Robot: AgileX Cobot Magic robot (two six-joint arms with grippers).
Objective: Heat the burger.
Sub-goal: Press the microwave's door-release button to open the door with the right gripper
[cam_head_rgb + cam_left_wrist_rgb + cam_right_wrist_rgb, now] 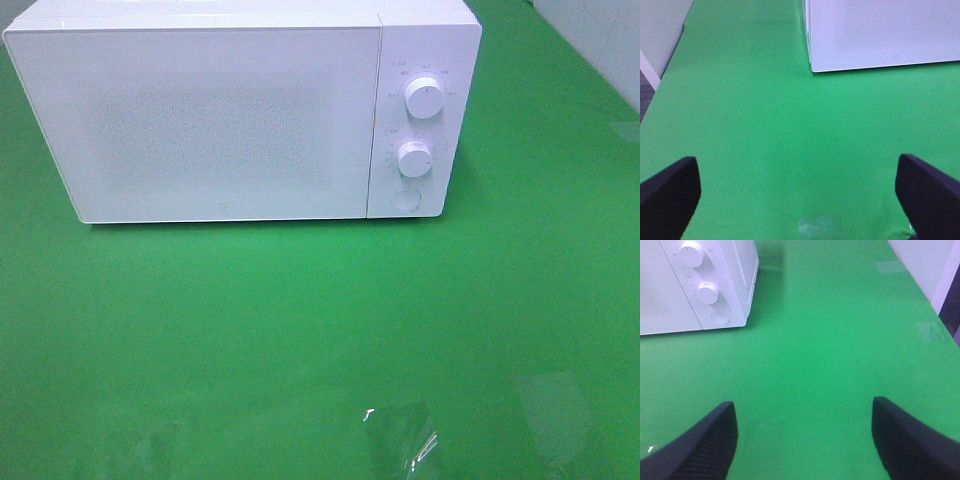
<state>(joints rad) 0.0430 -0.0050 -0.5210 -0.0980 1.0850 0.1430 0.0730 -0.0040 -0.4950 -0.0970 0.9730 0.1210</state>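
The burger is out of view in every frame. A white microwave (200, 120) stands at the back of the green table with its door shut; two round knobs (424, 98) and a round button (405, 200) sit on its right panel. Neither arm shows in the exterior high view. In the left wrist view my left gripper (797, 195) is open, its dark fingertips (670, 195) wide apart over bare green cloth, the microwave's corner (880, 35) ahead. My right gripper (802, 440) is open too, nothing between its fingertips (910, 440), the microwave's knob panel (707, 290) ahead.
The green cloth (300, 330) covers the whole table. Patches of clear tape (400, 440) shine near the front edge and another (555, 405) to the right. A pale wall (925, 265) borders the table's right side, and the table's left edge (670, 55) drops off.
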